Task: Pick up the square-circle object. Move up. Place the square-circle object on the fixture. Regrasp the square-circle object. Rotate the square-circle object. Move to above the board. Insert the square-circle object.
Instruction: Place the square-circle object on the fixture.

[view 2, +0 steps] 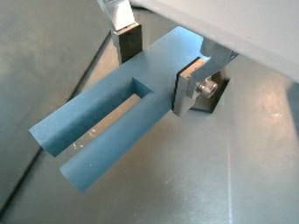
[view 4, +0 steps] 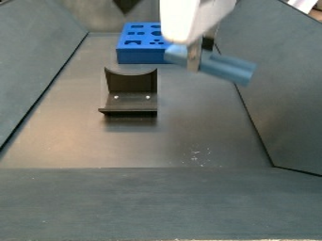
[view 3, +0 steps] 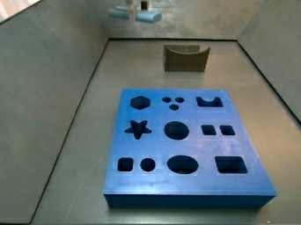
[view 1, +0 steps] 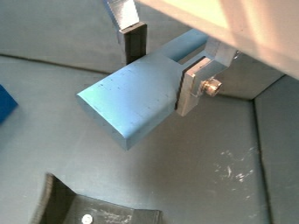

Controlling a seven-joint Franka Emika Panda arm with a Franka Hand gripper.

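My gripper (view 1: 163, 68) is shut on the square-circle object (view 1: 128, 101), a pale blue-grey peg clamped between the two silver fingers. In a wrist view the peg (view 2: 100, 131) shows two long bars with a slot between them, and the gripper (view 2: 159, 68) holds it near one end. In a side view the gripper (view 4: 189, 47) hangs above the floor with the peg (view 4: 227, 68) sticking out sideways, to the right of the fixture (view 4: 130, 94). The blue board (view 4: 141, 42) lies behind the fixture. Another side view shows the gripper (view 3: 135, 12) high at the back, beyond the fixture (view 3: 185, 57) and the board (view 3: 188, 149).
Grey walls enclose the floor at the left, right and back in both side views. Part of the fixture (view 1: 87, 206) and a corner of the board (view 1: 5, 103) show below the held peg in a wrist view.
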